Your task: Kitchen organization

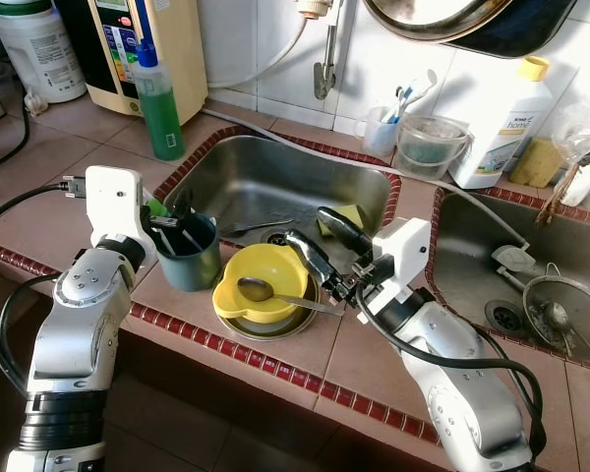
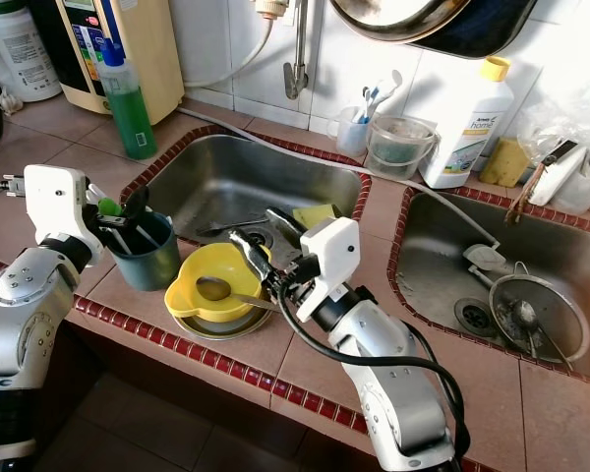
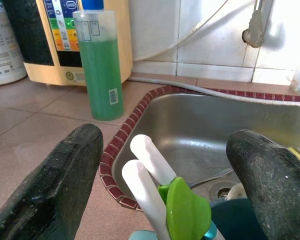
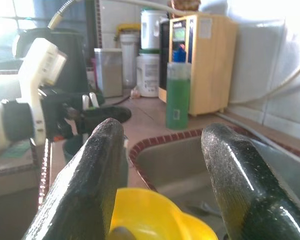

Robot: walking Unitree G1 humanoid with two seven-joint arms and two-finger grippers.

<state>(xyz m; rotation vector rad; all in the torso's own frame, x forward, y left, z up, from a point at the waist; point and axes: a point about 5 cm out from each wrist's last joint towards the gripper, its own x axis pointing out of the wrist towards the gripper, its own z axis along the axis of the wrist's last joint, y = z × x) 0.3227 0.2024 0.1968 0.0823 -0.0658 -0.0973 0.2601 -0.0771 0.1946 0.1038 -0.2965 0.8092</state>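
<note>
1. Two things matter at your left: the teal cup (image 1: 189,258) stands on the counter (image 1: 49,202) at the sink's near-left corner, with white-handled utensils (image 3: 149,172) and a green piece standing in it. Your left gripper (image 1: 174,221) hovers over its rim, jaws spread to either side of the handles and pinching nothing. The cup looks like light, stiff plastic; judge it top-heavy with the utensils in, so take it by the wall, not by the handles.

2. Just beside the cup, the yellow bowl (image 1: 259,278) sits in a shallow metal dish (image 1: 297,322) on the counter's front edge, and a metal spoon (image 1: 267,291) lies across the bowl with its handle pointing right. Expect the bowl to be light, smooth and possibly wet, so slippery; its rim is the natural hold. The spoon is loose and would likely slide out if you tilt the bowl.

3. Your right gripper (image 1: 320,246) hangs over the bowl's far right side, jaws parted and empty.

4. Behind lies the steel sink (image 1: 246,177), with a utensil and a yellow sponge (image 1: 342,218) in it. Tiles look hard and glossy, and the stack stands close to the counter's drop.

5. Room is tight: green soap bottle (image 1: 160,103) at back left, second basin (image 1: 482,265) at right.
</note>
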